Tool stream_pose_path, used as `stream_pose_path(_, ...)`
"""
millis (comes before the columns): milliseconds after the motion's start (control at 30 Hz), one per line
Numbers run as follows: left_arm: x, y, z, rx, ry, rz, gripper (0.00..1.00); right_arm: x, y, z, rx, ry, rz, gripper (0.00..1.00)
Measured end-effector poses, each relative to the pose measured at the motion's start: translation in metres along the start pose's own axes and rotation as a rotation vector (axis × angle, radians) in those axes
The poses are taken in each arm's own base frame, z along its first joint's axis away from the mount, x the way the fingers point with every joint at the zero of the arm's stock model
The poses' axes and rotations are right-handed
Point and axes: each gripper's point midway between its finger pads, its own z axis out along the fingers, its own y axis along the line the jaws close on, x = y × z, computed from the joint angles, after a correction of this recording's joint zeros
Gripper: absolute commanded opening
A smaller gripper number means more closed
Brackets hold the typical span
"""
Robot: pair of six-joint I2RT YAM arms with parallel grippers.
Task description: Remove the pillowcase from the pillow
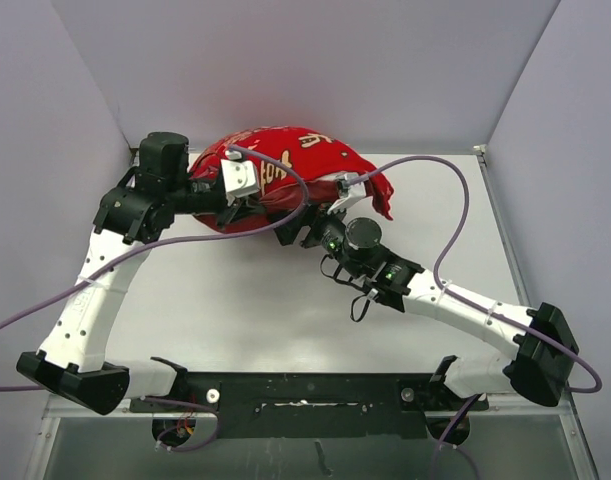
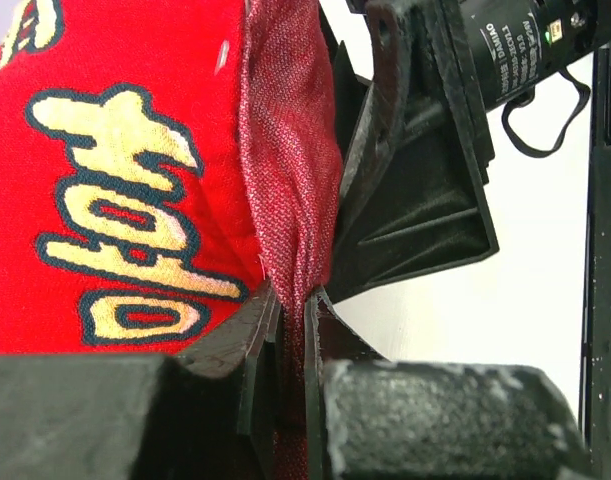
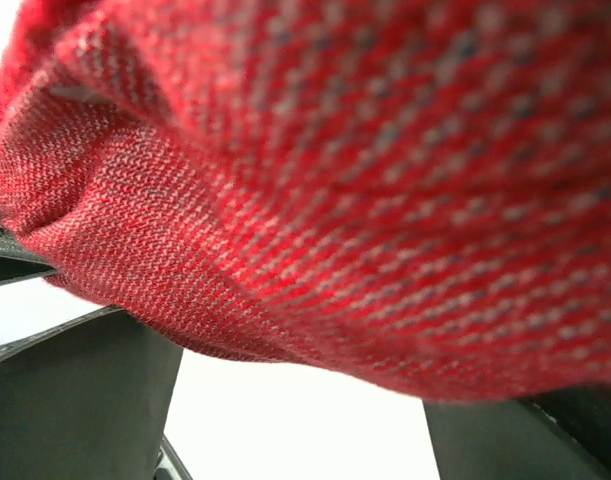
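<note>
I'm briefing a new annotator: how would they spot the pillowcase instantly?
Look to the far edge of the white table, near the back wall. A puffy mound sits there: the bright red fabric pillowcase, the only red thing, printed with gold lettering.

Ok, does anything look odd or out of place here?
Nothing spilled or damaged. The pillowcase is crumpled in a lump by the back wall, its edge turned inside out, duller side showing, pinched between the left fingers.
</note>
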Motion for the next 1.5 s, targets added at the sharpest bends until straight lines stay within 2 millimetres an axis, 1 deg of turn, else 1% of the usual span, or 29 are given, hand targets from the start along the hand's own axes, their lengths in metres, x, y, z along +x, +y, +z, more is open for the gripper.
stream_pose_path(100, 0.001, -0.003, -0.003, 0.006, 0.019, 0.003, 0.13, 0.002, 0.002, 0.000, -0.027, 0.007, 0.036, 0.58)
stream_pose_path(133, 0.001, -0.004, -0.005, 0.005, 0.024, 0.004, 0.19, 0.002, 0.003, 0.000, -0.035, 0.008, 0.045, 0.52)
stream_pose_path(200, -0.004, -0.008, -0.011, 0.010, 0.028, 0.001, 0.35, 0.001, 0.004, 0.000, -0.045, 0.010, 0.057, 0.32)
stream_pose_path(233, -0.008, -0.012, -0.014, 0.021, 0.023, -0.004, 0.43, 0.001, 0.004, 0.000, -0.046, 0.012, 0.060, 0.25)
stream_pose_path(300, -0.019, -0.023, -0.021, 0.052, 0.009, -0.020, 0.55, 0.002, 0.002, 0.002, -0.043, 0.016, 0.052, 0.14)
stream_pose_path(367, -0.032, -0.035, -0.030, 0.084, -0.006, -0.040, 0.61, 0.001, 0.002, 0.004, -0.045, 0.014, 0.046, 0.09)
stream_pose_path(400, -0.038, -0.038, -0.034, 0.091, -0.014, -0.043, 0.62, -0.001, 0.004, 0.005, -0.048, 0.011, 0.041, 0.07)
stream_pose_path(433, -0.047, -0.041, -0.039, 0.097, -0.025, -0.046, 0.62, -0.003, 0.006, 0.006, -0.054, 0.008, 0.034, 0.06)
stream_pose_path(533, -0.067, -0.041, -0.049, 0.081, -0.053, -0.033, 0.55, -0.004, 0.009, 0.006, -0.062, 0.006, 0.011, 0.04)
stream_pose_path(600, -0.074, -0.036, -0.053, 0.047, -0.058, -0.019, 0.53, -0.003, 0.013, 0.005, -0.070, 0.014, -0.014, 0.03)
stream_pose_path(767, -0.072, -0.008, -0.050, -0.074, -0.042, 0.023, 0.53, 0.007, 0.028, 0.001, -0.097, 0.054, -0.078, 0.02)
stream_pose_path(900, -0.068, 0.005, -0.048, -0.125, -0.021, 0.033, 0.53, 0.011, 0.039, 0.001, -0.116, 0.072, -0.114, 0.01)
stream_pose_path(967, -0.067, 0.013, -0.049, -0.160, -0.010, 0.050, 0.46, 0.013, 0.041, 0.001, -0.120, 0.078, -0.127, 0.01)
stream_pose_path(1067, -0.060, 0.027, -0.047, -0.216, 0.016, 0.072, 0.27, 0.015, 0.041, 0.000, -0.120, 0.087, -0.139, 0.00)
stream_pose_path(1100, -0.056, 0.033, -0.046, -0.239, 0.028, 0.078, 0.23, 0.016, 0.041, 0.000, -0.119, 0.089, -0.142, 0.00)
stream_pose_path(1133, -0.050, 0.040, -0.044, -0.265, 0.043, 0.082, 0.22, 0.016, 0.041, 0.000, -0.120, 0.089, -0.145, 0.00)
stream_pose_path(1167, -0.045, 0.046, -0.042, -0.284, 0.054, 0.084, 0.24, 0.016, 0.041, 0.000, -0.120, 0.089, -0.147, 0.00)
stream_pose_path(1200, -0.040, 0.051, -0.039, -0.302, 0.066, 0.088, 0.28, 0.016, 0.041, 0.000, -0.120, 0.090, -0.148, 0.00)
stream_pose_path(1267, -0.033, 0.058, -0.034, -0.321, 0.078, 0.094, 0.38, 0.017, 0.042, 0.001, -0.117, 0.093, -0.153, 0.00)
stream_pose_path(1333, -0.030, 0.062, -0.032, -0.334, 0.081, 0.097, 0.49, 0.018, 0.042, 0.004, -0.114, 0.096, -0.158, 0.00)
stream_pose_path(1367, -0.032, 0.063, -0.033, -0.339, 0.078, 0.102, 0.53, 0.019, 0.043, 0.005, -0.112, 0.099, -0.159, 0.00)
stream_pose_path(1500, -0.040, 0.070, -0.036, -0.376, 0.052, 0.114, 0.54, 0.022, 0.048, 0.006, -0.115, 0.107, -0.170, 0.00)
